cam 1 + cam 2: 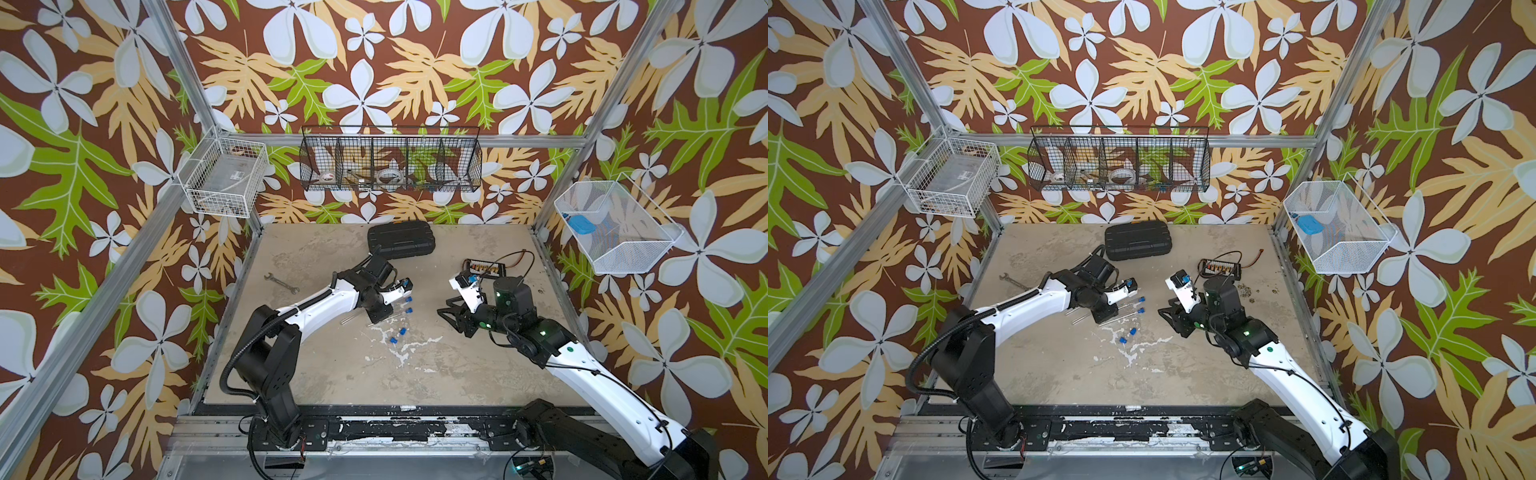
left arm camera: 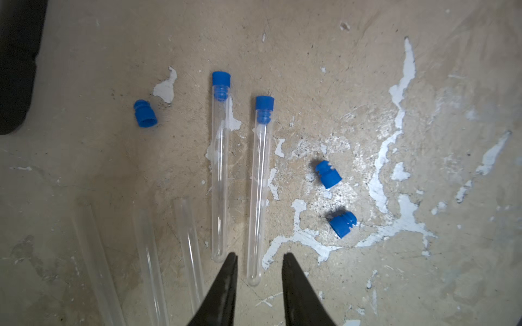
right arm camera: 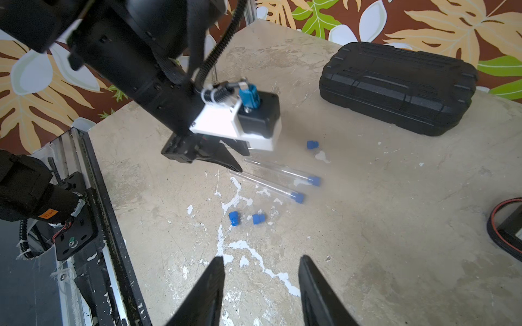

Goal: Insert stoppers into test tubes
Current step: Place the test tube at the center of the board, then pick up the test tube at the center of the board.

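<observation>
Left arm [image 1: 320, 305]: reaches from its base at the near table edge toward the middle of the table [image 1: 457, 374]. The white forearm link runs low and slanted, and the wrist is folded so the tool angles down at the tubes' rounded ends.
Left gripper [image 2: 260, 255]: jaws parted, one on either side of the rounded end of a stoppered tube, with a gap showing on each side. It is released and grips nothing.
Right arm [image 1: 582, 361]: rises from the near right corner, elbow bent, with the wrist doubled back toward the table centre.
Right gripper [image 3: 262, 259]: jaws apart and empty, held over bare table and pointed at the tubes, well apart from them.
Stoppered test tubes [image 2: 220, 169] [image 2: 260, 183]: two, lying flat and side by side near the table centre, each with a blue plug seated in its mouth.
Open test tubes [image 2: 96, 254] [image 2: 149, 254] [image 2: 189, 248]: three, lying flat beside the stoppered pair. They are partly blurred in the left wrist view.
Loose stoppers [image 2: 145, 113] [image 2: 328, 174] [image 2: 342, 224]: three on the table. Two lie close together near the tube between the jaws. One lies alone past the other stoppered tube.
Black case [image 1: 401, 239]: closed, at the far edge of the table.
Wrench [image 1: 281, 283]: flat on the table, beyond the left arm.
</observation>
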You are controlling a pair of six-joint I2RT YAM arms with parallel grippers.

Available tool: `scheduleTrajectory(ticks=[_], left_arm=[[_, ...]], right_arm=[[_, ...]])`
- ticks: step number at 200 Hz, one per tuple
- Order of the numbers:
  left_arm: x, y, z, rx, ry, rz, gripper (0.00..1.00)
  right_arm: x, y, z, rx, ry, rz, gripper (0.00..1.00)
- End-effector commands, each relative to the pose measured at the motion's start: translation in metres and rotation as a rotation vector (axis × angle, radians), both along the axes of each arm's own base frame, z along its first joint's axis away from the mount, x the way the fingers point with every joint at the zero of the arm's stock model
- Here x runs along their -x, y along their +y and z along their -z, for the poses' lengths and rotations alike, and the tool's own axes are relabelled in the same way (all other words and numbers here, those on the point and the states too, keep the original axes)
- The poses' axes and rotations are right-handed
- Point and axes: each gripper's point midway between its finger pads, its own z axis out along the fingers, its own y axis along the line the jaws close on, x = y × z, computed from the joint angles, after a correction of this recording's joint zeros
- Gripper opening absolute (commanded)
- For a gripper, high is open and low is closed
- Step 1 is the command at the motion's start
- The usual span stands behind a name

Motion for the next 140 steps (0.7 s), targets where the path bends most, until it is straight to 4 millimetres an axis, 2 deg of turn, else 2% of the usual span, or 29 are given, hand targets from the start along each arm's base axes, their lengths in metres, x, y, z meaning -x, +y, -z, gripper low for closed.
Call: scheduleTrajectory(ticks=[1, 33, 61, 89, 110, 140], left_arm=[[-0.009, 0.022, -0.012, 0.025, -0.024, -0.102, 0.3], [-0.021, 0.062, -0.015, 0.025, -0.035, -0.188, 0.3], [-0.025, 0.091, -0.004, 0.015, -0.009, -0.233, 0.3], [-0.029, 0.085, 0.008, 0.033, 0.024, -0.228, 0.31], [-0.032, 0.085, 0.024, -0.024, 0.041, -0.223, 0.31], [-0.034, 0.081, 0.036, -0.033, 0.066, -0.224, 0.31]], right_arm=[[-0.001, 0.003, -0.001, -0.017, 0.006, -0.002, 0.45], [-0.003, 0.007, 0.001, -0.025, 0.019, -0.017, 0.46], [-0.006, 0.011, 0.0, -0.011, 0.023, -0.043, 0.45], [-0.009, 0.017, 0.0, 0.003, 0.035, -0.071, 0.45], [-0.012, 0.019, 0.0, 0.004, 0.04, -0.077, 0.45], [-0.011, 0.02, 0.001, -0.003, 0.046, -0.08, 0.45]])
